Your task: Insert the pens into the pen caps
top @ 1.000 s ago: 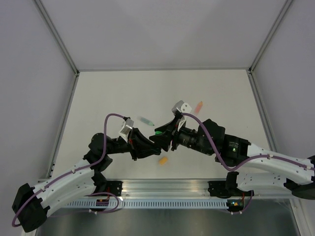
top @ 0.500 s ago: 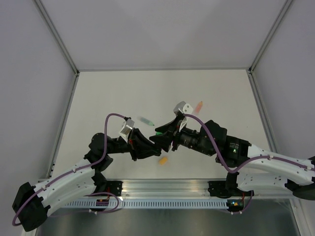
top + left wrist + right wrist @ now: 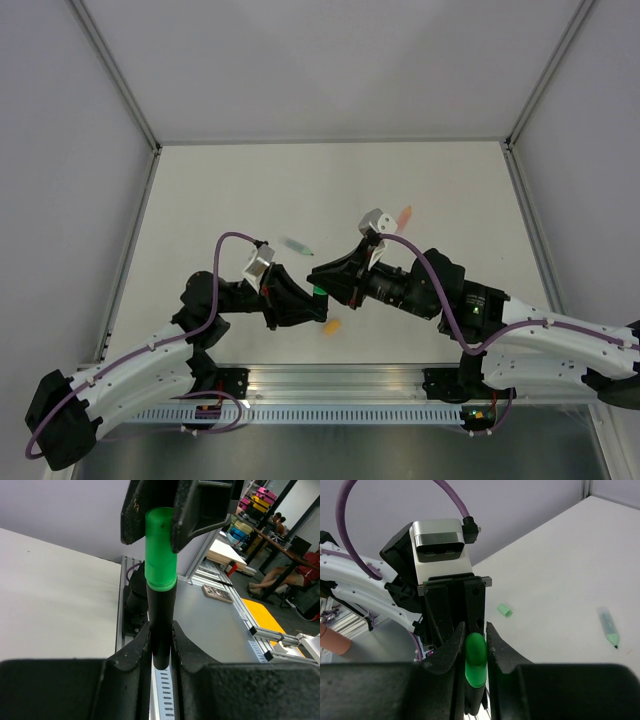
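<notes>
The left gripper is clamped on the black pen, whose end sits in the bright green cap squeezed by the right gripper, above the table near the orange cap.

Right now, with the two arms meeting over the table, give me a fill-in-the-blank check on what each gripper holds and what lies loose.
The left gripper is shut on a pen whose barrel is ___. The right gripper is closed around a cap seated on that pen's end; the cap is bright ___. The loose cap on the table, just below the grippers in the top view, is ___.
Missing words: black; green; orange.
</notes>
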Controlling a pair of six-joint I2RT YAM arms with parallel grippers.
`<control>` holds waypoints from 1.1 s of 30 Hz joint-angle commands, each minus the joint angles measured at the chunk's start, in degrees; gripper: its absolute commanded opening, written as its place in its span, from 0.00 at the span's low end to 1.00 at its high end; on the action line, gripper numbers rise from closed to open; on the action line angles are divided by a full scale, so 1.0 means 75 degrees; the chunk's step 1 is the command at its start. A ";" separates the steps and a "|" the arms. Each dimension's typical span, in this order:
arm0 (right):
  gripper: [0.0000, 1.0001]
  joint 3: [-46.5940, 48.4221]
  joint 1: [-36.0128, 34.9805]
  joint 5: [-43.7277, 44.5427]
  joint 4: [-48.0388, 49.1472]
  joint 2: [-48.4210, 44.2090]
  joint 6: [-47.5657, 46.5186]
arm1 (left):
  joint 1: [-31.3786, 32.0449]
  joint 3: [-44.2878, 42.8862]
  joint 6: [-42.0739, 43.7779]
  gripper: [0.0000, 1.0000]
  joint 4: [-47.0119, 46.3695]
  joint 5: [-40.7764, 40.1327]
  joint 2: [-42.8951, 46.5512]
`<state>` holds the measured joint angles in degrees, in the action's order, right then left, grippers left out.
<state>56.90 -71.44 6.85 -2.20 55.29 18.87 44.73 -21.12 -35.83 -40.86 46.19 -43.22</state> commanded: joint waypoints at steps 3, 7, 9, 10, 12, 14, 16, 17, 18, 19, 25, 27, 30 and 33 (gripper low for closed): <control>0.00 -0.0778 0.0021 -0.0608 0.0562 -0.0082 0.0331 | 0.0001 0.0074 -0.0518 0.02 -0.0995 0.0122 -0.0002; 0.00 -0.1200 0.0021 -0.0632 0.0610 -0.0375 0.0355 | 0.0001 0.0040 -0.1256 0.02 -0.1653 0.0239 -0.0062; 0.00 -0.1294 0.0010 -0.0632 0.0434 -0.0539 0.0261 | 0.0001 -0.0089 -0.1269 0.02 -0.1397 0.0122 -0.0003; 0.00 -0.1329 0.0010 -0.0621 0.0387 -0.0632 0.0238 | 0.0001 -0.0194 -0.1223 0.02 -0.1082 0.0041 0.0032; 0.00 -0.1388 0.0010 -0.0609 0.0305 -0.0715 0.0179 | 0.0001 -0.0300 -0.1012 0.02 -0.0589 -0.0403 0.0173; 0.00 -0.1469 0.0010 -0.0609 0.0117 -0.0809 0.0167 | 0.0001 -0.0371 -0.1034 0.02 -0.0505 -0.0534 0.0162; 0.00 -0.1552 0.0010 -0.0667 0.0175 -0.0832 0.0225 | 0.0001 -0.0453 -0.1163 0.02 -0.0737 -0.0511 0.0057; 0.00 -0.1645 0.0021 -0.0737 0.0222 -0.0821 0.0237 | 0.0012 -0.0499 -0.1279 0.02 -0.0797 -0.0476 -0.0002; 0.00 -0.1692 0.0010 -0.0773 0.0223 -0.0809 0.0284 | 0.0001 -0.0535 -0.1281 0.02 -0.0809 -0.0452 -0.0107; 0.00 -0.1739 0.0021 -0.0796 0.0292 -0.0786 0.0366 | 0.0001 -0.0628 -0.1281 0.02 -0.0763 -0.0499 -0.0143; 0.00 -0.2173 0.0010 -0.0574 0.1088 -0.0809 0.0683 | 0.0001 -0.1003 -0.1082 0.02 -0.0411 -0.0698 -0.0424; 0.00 -0.2313 0.0010 -0.0562 0.1230 -0.0821 0.0764 | 0.0001 -0.1050 -0.1058 0.02 -0.0353 -0.0827 -0.0471; 0.00 -0.2442 0.0010 -0.0621 0.1336 -0.0832 0.0870 | 0.0001 -0.1097 -0.0918 0.02 -0.0142 -0.1131 -0.0518; 0.00 -0.2618 0.0021 -0.0551 0.1359 -0.0879 0.0964 | 0.0001 -0.1132 -0.0777 0.02 -0.0048 -0.1389 -0.0577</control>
<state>40.69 -69.95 8.58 15.53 47.40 24.38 45.25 -24.16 -42.15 -36.29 47.00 -47.27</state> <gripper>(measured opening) 0.231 0.221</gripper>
